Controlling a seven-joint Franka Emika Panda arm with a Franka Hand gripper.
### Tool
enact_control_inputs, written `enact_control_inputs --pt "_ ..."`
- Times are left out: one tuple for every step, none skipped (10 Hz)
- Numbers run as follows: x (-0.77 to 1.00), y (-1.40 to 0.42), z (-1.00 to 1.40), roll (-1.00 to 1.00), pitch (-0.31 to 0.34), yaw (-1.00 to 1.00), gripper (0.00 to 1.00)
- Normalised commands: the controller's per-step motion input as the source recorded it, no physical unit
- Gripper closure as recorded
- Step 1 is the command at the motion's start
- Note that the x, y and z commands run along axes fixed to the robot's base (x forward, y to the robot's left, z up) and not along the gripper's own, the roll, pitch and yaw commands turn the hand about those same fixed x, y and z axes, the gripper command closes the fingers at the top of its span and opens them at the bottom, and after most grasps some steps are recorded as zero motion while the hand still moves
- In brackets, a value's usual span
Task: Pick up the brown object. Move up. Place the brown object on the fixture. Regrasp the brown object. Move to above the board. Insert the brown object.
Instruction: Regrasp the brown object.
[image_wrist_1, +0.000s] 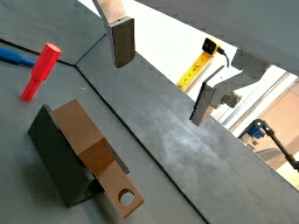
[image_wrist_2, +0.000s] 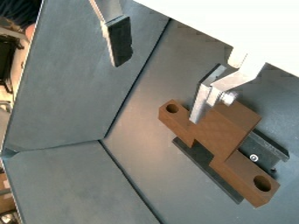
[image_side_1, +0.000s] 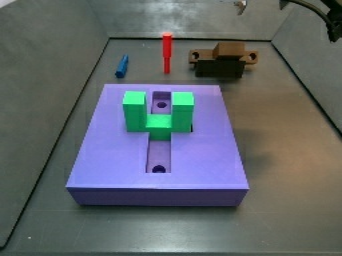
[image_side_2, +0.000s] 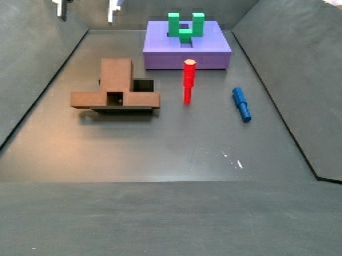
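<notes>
The brown object (image_side_2: 115, 97), a brown bar with round holes, lies on the dark fixture (image_side_2: 138, 87) at the left of the floor. It also shows in both wrist views (image_wrist_1: 87, 133) (image_wrist_2: 222, 131) and at the back in a side view (image_side_1: 222, 53). My gripper (image_side_2: 86, 8) is open and empty, high above the floor beyond the fixture. In both wrist views the gripper (image_wrist_1: 166, 70) (image_wrist_2: 163, 70) has nothing between its fingers. The purple board (image_side_1: 120, 150) carries a green U-shaped block (image_side_1: 158, 110); the board also shows at the back (image_side_2: 167, 55).
A red peg (image_side_2: 190, 80) stands upright between the fixture and a blue piece (image_side_2: 241, 102). Both also show in a side view, the red peg (image_side_1: 167, 50) and the blue piece (image_side_1: 120, 66). Grey walls enclose the floor. A yellow strip (image_wrist_1: 197, 66) lies outside the wall.
</notes>
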Motion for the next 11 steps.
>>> enact_control_inputs --pt "0.0 0.0 -0.82 0.49 0.0 0.0 0.0" --pt "-0.06 0.0 -0.57 0.2 0.02 0.11 0.0" --pt "0.0 -0.01 0.0 -0.1 0.314 0.29 0.0" --pt "0.0 0.0 -0.08 -0.2 0.2 0.29 0.0" --pt "0.0 0.0 -0.13 -0.21 0.229 0.26 0.0" --pt "0.0 0.0 -0.08 -0.01 0.371 0.16 0.0" --pt "-0.1 0.05 -0.12 0.0 0.323 0.2 0.0" --pt "-0.07 0.01 -0.12 0.0 0.354 0.22 0.0" --pt "0.08 0.0 -0.02 0.05 0.566 0.07 0.0" --pt "0.04 0.0 -0.16 0.0 0.423 0.13 0.0" --pt "0.0 0.0 -0.1 0.0 0.371 0.17 0.0"
